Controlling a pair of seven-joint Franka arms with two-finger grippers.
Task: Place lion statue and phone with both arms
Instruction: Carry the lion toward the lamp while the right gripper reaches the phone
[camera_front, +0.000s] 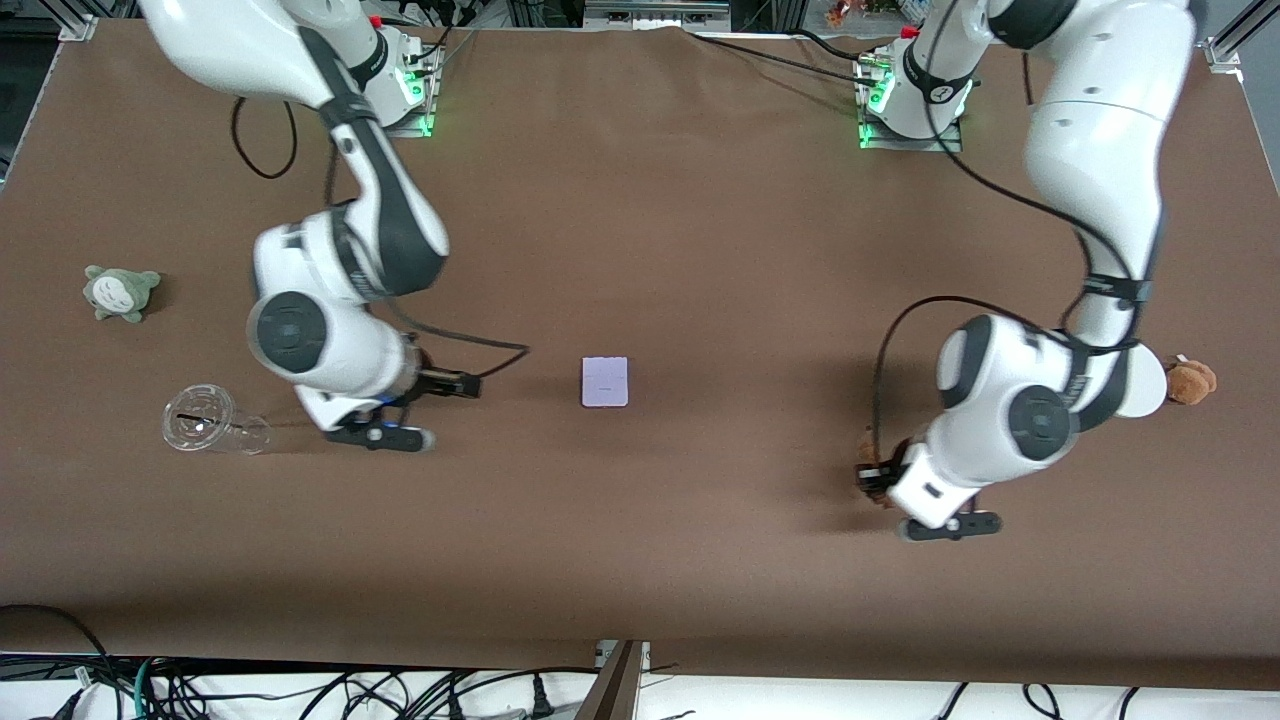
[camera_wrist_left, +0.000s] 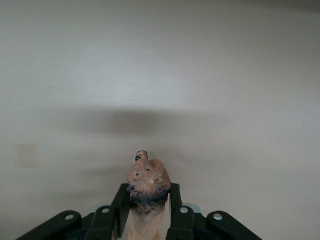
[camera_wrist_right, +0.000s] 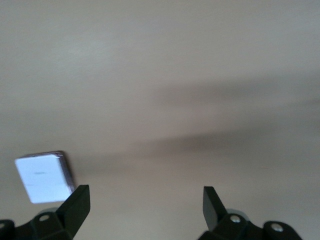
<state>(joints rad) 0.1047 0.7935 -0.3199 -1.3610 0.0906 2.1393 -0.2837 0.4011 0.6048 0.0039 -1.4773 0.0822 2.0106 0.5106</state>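
The phone (camera_front: 605, 381), a pale lavender slab, lies flat at the middle of the brown table. It also shows in the right wrist view (camera_wrist_right: 44, 177), just outside one fingertip (camera_wrist_right: 77, 200). My right gripper (camera_front: 452, 384) is open and empty, high over the table beside the phone, toward the right arm's end; in its wrist view (camera_wrist_right: 145, 202) only bare table lies between the jaws. My left gripper (camera_front: 873, 477) is shut on the lion statue (camera_wrist_left: 148, 181), whose orange-brown head and dark mane stick out past the fingers (camera_wrist_left: 121, 205). It is over the table toward the left arm's end.
A grey-green plush toy (camera_front: 120, 292) and a clear plastic cup (camera_front: 212, 422) on its side lie toward the right arm's end. A fuzzy brown plush (camera_front: 1190, 381) sits beside the left arm's white link toward the left arm's end.
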